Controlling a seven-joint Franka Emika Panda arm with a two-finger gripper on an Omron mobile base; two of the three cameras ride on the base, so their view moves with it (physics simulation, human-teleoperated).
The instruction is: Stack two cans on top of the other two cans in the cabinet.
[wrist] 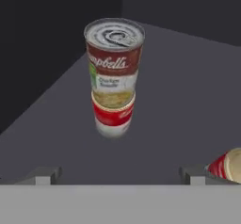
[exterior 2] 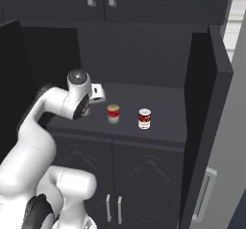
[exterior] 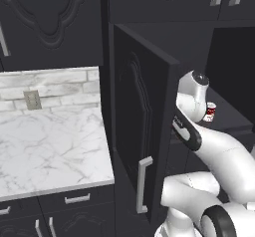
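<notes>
Flat, even rendered light all round, no single lamp to pick out. The white marble counter (exterior: 50,146) on the left glows brightest, no glare on it. The tall matte black cabinet (exterior 2: 144,50) swallows the light; its far inner wall is dim and detail is hard to read there. In the hand view the stack of two red-and-white labelled cans (wrist: 113,77) looks soft and slightly blurred, with a faint shadow at its foot on the dark grey shelf (wrist: 188,100). No edge distortion.

Two stacked cans (wrist: 113,77) stand straight ahead of the wide-open gripper (wrist: 117,173), with bare shelf (wrist: 188,100) around them. Two single cans (exterior 2: 113,113) (exterior 2: 144,118) stand apart mid-shelf; the open cabinet door (exterior: 142,131) walls off the left side.
</notes>
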